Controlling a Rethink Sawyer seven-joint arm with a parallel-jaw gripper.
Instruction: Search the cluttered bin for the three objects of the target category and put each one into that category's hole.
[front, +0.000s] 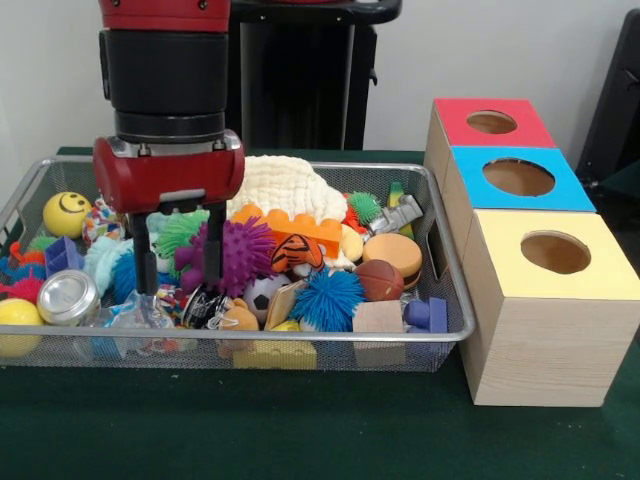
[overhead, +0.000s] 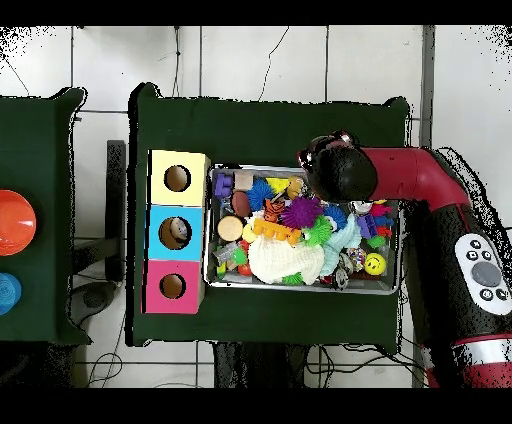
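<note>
- The gripper (front: 180, 262) hangs low over the left part of the wire bin (front: 440, 215), jaws spread fairly wide with nothing between them, tips above the clutter.
- Right under the tips there's a crinkly clear plastic bag (front: 135, 312), with a silver can (front: 67, 296) just beside it to the left.
- The purple spiky ball (front: 245, 250) sits just right of the jaws, touching an orange brick (front: 300, 228).
- The white cloth (front: 285, 185) is heaped at the back of the bin, and the yellow smiley ball (front: 66, 213) is in the back-left corner.
- The three boxes stand in a row right of the bin on the green table (front: 300, 430): red hole (front: 491, 122), blue hole (front: 518, 177), yellow hole (front: 555, 252).
- Overhead, something brownish shows in the blue box's hole (overhead: 176, 233); can't tell what it is.
</note>
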